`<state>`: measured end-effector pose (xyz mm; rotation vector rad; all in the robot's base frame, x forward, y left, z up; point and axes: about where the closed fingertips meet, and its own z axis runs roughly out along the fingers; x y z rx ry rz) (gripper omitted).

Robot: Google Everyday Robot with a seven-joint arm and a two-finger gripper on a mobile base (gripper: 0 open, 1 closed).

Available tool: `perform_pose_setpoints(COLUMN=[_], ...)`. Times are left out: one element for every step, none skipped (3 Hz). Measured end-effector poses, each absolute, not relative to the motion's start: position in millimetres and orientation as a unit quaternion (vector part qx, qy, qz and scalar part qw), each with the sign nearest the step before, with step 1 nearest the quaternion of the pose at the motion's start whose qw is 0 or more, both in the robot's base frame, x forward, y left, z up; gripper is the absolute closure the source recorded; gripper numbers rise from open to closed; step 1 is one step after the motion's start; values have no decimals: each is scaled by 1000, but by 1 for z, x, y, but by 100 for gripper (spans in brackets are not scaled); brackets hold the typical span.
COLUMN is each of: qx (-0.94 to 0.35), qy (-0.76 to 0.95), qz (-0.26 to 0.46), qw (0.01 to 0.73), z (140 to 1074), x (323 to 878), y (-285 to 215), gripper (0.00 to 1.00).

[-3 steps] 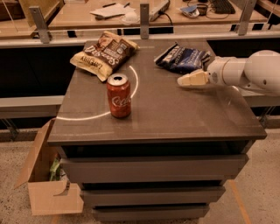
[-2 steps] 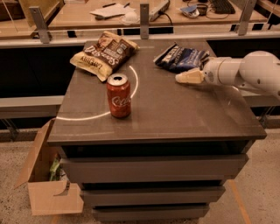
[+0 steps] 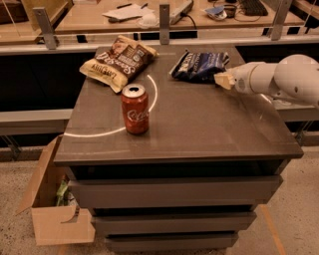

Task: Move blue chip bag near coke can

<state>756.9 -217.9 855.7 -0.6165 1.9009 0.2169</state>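
Presently the crinkled dark navy-blue chip bag (image 3: 198,65) lies flat near the far edge of the grey-brown worktop (image 3: 214,129), right of centre. The robot's tan-tipped pincer (image 3: 223,78) sits at the bag's right-hand edge, at or just against it. Whether it is open or closed cannot be told from this angle. Behind it, the rounded white arm (image 3: 281,79) reaches in from the right, low over the worktop.

The red-orange coke can (image 3: 135,109) with white script stands upright toward the front left, well apart from the blue bag. Bare worktop lies between them, crossed only by a thin white arc (image 3: 152,93) marked on the surface. A brown-and-tan chip bag (image 3: 117,62) lies at the far left, beyond the can and beside the blue bag without touching it.

Below the worktop are grey drawer fronts (image 3: 174,191). An open cardboard box (image 3: 55,224) sits on the floor at the left. Behind, past a rail with metal posts (image 3: 164,22), a wooden desk (image 3: 89,15) holds papers.
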Motion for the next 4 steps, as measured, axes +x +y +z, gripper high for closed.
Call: perform_pose_setpoints(qx=[-274,-307,-326,-372], qy=[797,811,821,805], qz=[88,124,194,258], qw=[530,482,427,384], z=[886,905,893,880], x=[741,706,685,661], y=[-224,-222,-220,-205], gripper=[95,100,100,100])
